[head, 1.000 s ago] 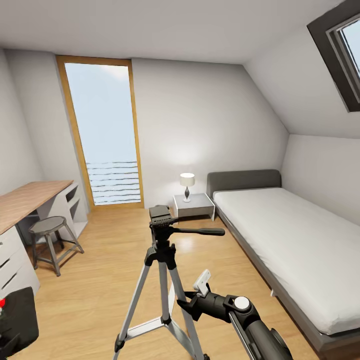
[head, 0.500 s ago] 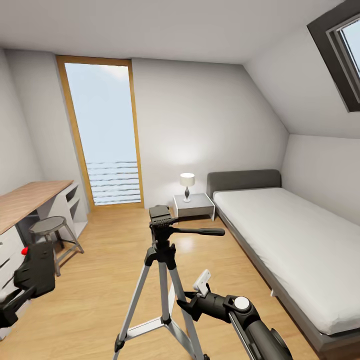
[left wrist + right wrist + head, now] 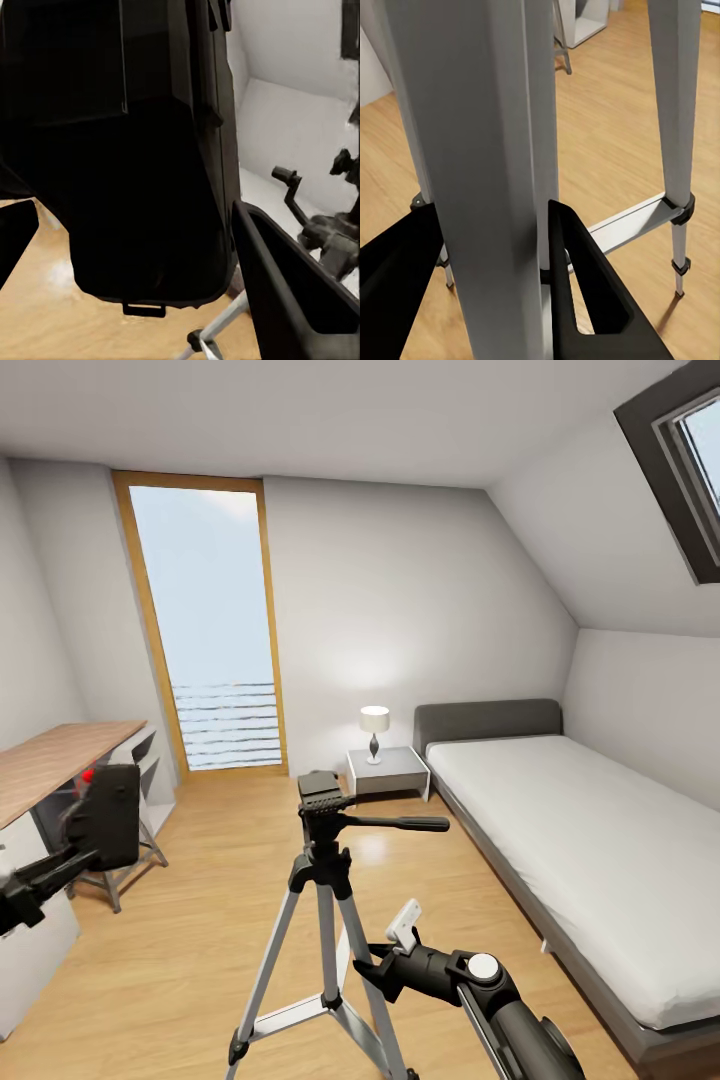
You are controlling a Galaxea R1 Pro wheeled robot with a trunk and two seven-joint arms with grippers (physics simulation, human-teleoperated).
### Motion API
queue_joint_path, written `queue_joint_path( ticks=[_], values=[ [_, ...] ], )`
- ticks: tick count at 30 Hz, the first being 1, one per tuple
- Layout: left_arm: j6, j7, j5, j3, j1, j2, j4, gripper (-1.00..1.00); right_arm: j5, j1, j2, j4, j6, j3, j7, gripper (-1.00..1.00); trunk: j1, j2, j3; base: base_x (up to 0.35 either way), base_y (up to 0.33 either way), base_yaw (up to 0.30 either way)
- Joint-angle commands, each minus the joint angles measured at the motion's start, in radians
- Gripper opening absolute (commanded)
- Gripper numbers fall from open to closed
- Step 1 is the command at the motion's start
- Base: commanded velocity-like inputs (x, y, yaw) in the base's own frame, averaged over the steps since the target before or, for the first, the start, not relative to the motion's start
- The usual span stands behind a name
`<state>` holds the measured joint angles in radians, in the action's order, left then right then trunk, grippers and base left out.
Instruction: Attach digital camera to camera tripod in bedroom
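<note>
Digital camera (image 3: 108, 816) clamped in left gripper (image 3: 85, 838) at 9 o'clock of camera tripod (image 3: 322, 880), tripod leg clamped by right gripper (image 3: 491, 300).

Head view: camera tripod (image 3: 322, 880) feet were cut off by the lower edge; right gripper (image 3: 372, 966) sat clamped on a tripod leg. Stool (image 3: 118, 860) was mostly hidden behind the digital camera (image 3: 106, 817). Skylight (image 3: 682, 455) and desk (image 3: 45, 765) ran off the frame. Left wrist view: digital camera blocked most of the picture, left gripper (image 3: 142, 255) fingers cropped.
</note>
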<state>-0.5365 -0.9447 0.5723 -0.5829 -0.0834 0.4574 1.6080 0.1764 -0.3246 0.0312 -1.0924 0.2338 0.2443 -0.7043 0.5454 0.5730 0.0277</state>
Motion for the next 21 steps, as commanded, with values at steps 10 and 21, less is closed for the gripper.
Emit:
queue_joint_path(
  ticks=[10, 21],
  values=[
    [-0.053, -0.145, -0.026, 0.204, -0.228, 0.138, 0.000, -1.00, 0.008, -0.001, 0.001, -0.001, 0.007, 0.002, -0.005, -1.00, 0.000, 0.002, 0.002, 0.000, 0.000, 0.000],
    [-0.190, -0.194, -0.046, 0.363, -0.459, 0.211, 0.000, -1.00, 0.008, -0.001, 0.001, -0.001, 0.007, 0.005, 0.048, -1.00, 0.000, 0.002, 0.002, 0.000, 0.000, 0.000]
  ],
)
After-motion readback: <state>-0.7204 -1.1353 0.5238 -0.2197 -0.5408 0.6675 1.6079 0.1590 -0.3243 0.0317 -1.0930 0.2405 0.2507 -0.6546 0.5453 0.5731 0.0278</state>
